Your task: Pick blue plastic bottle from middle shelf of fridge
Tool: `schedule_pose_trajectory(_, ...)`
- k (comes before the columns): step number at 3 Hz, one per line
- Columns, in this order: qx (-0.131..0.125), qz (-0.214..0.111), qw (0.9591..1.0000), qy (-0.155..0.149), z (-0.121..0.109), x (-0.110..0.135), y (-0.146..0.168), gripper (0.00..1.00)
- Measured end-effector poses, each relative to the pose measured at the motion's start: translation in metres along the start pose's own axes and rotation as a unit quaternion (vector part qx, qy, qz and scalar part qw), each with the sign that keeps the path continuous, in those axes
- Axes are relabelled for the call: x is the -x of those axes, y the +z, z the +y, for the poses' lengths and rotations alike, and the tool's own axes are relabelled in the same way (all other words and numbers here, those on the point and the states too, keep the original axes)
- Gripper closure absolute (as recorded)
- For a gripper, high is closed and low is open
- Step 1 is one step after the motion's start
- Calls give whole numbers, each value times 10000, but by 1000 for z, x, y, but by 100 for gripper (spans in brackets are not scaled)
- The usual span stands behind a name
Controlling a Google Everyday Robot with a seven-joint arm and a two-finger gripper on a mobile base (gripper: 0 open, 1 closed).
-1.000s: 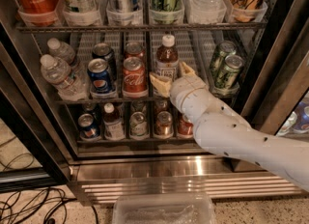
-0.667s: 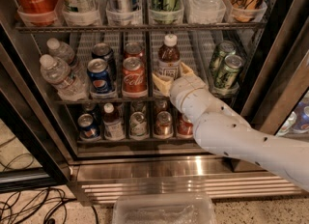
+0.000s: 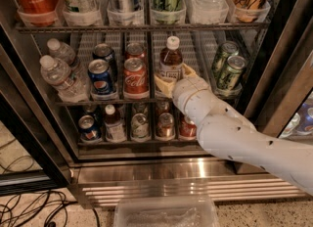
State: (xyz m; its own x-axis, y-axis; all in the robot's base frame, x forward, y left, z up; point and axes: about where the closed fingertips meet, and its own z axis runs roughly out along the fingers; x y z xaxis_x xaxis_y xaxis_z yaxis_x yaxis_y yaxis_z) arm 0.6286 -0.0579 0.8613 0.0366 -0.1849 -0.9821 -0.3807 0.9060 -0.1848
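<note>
One near view, high in front, tilted down into tall black-framed fridge, gripper at dark wire middle shelf

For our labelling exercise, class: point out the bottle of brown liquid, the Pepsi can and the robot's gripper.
blue plastic bottle (image 3: 170, 67): camera view, on its label.
Pepsi can (image 3: 101, 78): camera view, on its blue side.
gripper (image 3: 173, 78): camera view, its tip, at the bottle's base.

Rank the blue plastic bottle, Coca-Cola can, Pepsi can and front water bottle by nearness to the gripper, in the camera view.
The gripper is at the middle shelf.
1. blue plastic bottle, right at it.
2. Coca-Cola can, next lane left.
3. Pepsi can, further left.
4. front water bottle, far left.
</note>
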Motion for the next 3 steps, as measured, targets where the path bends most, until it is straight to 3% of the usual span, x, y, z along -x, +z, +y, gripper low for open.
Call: schedule_pose_trajectory(3,138,-922,9956,-60,7,37,-9,100)
